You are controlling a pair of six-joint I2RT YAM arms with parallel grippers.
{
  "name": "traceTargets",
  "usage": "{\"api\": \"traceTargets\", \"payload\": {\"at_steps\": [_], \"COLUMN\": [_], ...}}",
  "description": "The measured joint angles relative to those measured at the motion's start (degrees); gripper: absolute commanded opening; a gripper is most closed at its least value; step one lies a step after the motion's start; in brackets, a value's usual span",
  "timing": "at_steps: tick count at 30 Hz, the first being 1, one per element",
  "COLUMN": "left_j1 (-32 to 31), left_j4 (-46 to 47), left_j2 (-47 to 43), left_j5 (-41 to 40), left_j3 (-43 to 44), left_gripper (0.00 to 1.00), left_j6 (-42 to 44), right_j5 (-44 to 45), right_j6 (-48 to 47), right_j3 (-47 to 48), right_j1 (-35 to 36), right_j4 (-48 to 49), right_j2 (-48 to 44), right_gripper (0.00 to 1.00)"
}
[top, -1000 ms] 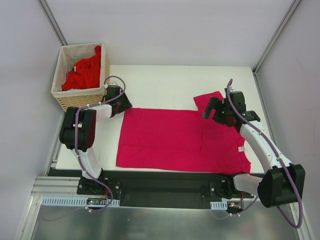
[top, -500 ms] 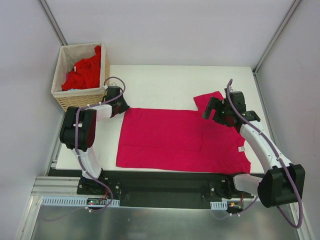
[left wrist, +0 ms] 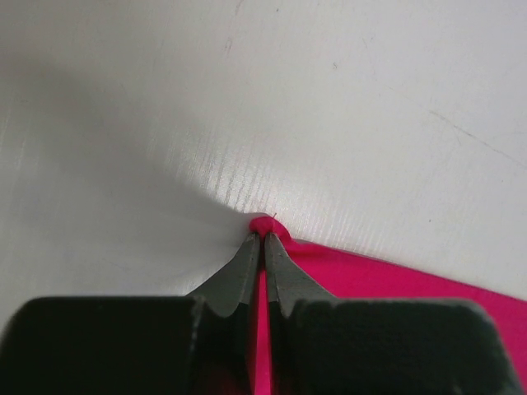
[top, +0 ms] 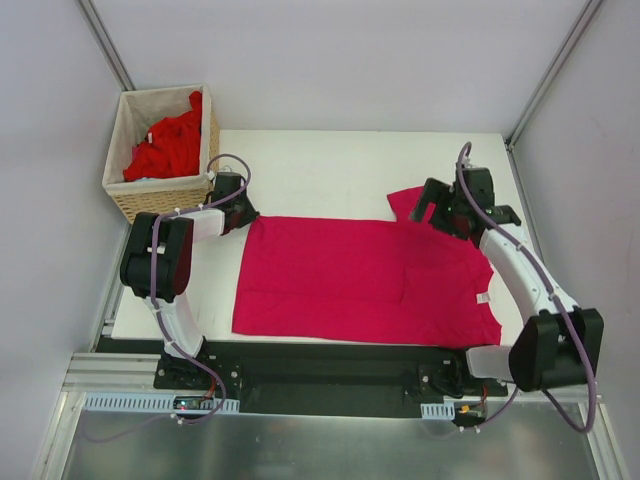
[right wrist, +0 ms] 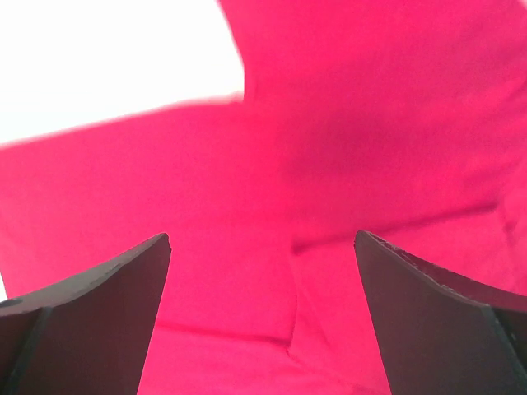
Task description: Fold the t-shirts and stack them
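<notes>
Left wrist view: left fingers (left wrist: pixel 257 251) pinched shut on the far-left hem corner of the magenta t-shirt (top: pixel 360 280), spread flat along the surface's (top: pixel 330 165) near edge, right fingers (top: pixel 432 203) gaping wide over its far sleeve; limp, light cloth, best gripped at corners.

a: how is the light?
b: bright and even from overhead. the flat white table top (top: pixel 340 160) carries only faint, soft shadows.
a: any glare?
b: from the right wrist the table burns out to pure white, and the magenta cloth t-shirt (right wrist: pixel 346 123) looks soft and blurred. from the left wrist, a broad grey shadow dims the left side.
</notes>
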Motion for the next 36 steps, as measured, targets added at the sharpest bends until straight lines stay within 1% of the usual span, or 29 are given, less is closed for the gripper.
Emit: {"api": "traceTargets", "payload": {"at_steps": [8,12,16,20,30,36], "left_j1": [0.0,0.0,0.0,0.0,0.0,0.0], "left_j4": [-0.4,-0.5,-0.6,-0.6,-0.9,-1.2], "left_j2": [0.0,0.0,0.0,0.0,0.0,0.0], "left_j5": [0.0,0.0,0.0,0.0,0.0,0.0], "left_j3": [0.2,0.2,0.2,0.3,0.3,0.5], "left_gripper": [0.00,0.00,0.00,0.00,0.00,0.00], "left_j6": [-0.1,-0.3,-0.3,-0.3,-0.4,-0.4], "right_j5": [1.4,-1.7,-4.4,-6.3,-11.6,-13.8], "right_j6": [0.2,0.8,1.2,1.2,2.0,3.7], "right_j3": [16.6,23.1,29.0,32.9,44.7,47.7], "right_j1": [-6.4,-11.1,-14.8,-16.0,-16.0,-16.6], "right_j4": [2.5,3.7,3.9,3.8,5.4,5.4], "right_j2": [19.5,29.6,37.3,41.6,51.1,55.9], "right_gripper": [0.99,0.98,0.98,0.98,0.96,0.96]}}
